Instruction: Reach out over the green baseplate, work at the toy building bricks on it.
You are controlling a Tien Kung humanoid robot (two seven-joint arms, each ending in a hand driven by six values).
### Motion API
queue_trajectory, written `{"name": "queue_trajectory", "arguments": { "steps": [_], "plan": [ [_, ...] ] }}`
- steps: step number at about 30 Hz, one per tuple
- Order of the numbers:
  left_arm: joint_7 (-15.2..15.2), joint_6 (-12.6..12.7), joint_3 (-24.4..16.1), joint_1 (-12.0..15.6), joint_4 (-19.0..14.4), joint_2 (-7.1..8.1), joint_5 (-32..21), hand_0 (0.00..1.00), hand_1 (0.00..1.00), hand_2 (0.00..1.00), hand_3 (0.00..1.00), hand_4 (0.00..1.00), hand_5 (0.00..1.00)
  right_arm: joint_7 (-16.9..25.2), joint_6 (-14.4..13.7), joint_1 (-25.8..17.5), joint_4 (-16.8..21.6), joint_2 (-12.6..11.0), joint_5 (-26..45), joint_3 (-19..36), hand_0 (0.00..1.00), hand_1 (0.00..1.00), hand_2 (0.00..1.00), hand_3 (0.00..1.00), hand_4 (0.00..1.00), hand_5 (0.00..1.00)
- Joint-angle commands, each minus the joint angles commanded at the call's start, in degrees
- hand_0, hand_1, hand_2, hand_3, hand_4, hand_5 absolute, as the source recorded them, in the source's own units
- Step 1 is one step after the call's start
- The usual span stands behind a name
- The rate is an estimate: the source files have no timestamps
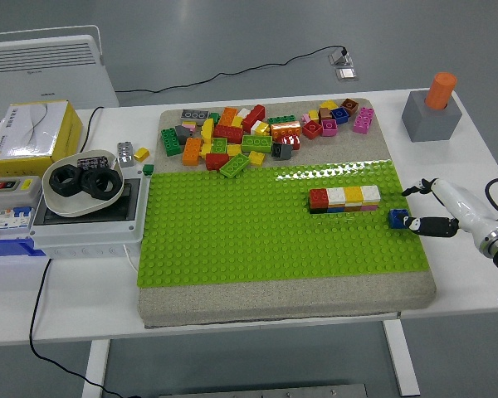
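- Right hand point(442, 207), white shell with black fingers, comes in from the right edge and sits at the right edge of the bright green studded baseplate point(232, 240).
- One black finger point(436, 225) points left along the plate edge; its tip touches or is just beside the small blue toy brick point(397, 218). A second finger higher up curves left and touches nothing.
- Fingers extended, not wrapped around anything. Cannot tell whether the blue brick is actually pinched; it looks like tip contact only.
- The blue brick sits on the baseplate's right edge, just right of and slightly below the short brick row point(344, 199).
- That row: red, white, yellow, white tops side by side, with a darker mixed-colour layer underneath, standing on the right half of the baseplate.
- The baseplate lies on a grey-beige fabric mat point(274, 300) on the white table point(257, 323).
- Pile of loose mixed-colour bricks point(257, 133) on the mat beyond the baseplate's far edge, well apart from the hand.
- Grey block with an orange cylinder on top point(432, 108) stands on the table at far right, beyond the hand.
- White bowl holding black rings point(83, 182) sits on a grey box at left; yellow-and-white carton point(29, 133) behind it.
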Motion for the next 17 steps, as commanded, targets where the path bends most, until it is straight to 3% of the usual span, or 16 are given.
{"name": "queue_trajectory", "arguments": {
  "steps": [17],
  "plan": [
    [0.26, -0.46, -0.71, 0.04, 0.0, 0.82, 1.48, 0.607, 0.576, 0.636, 0.779, 0.998, 0.998, -0.08, 1.1, 0.73, 0.3, -2.45, 0.08, -1.7, 0.844, 0.834, 0.804, 0.663, 0.728, 0.274]
  ]
}}
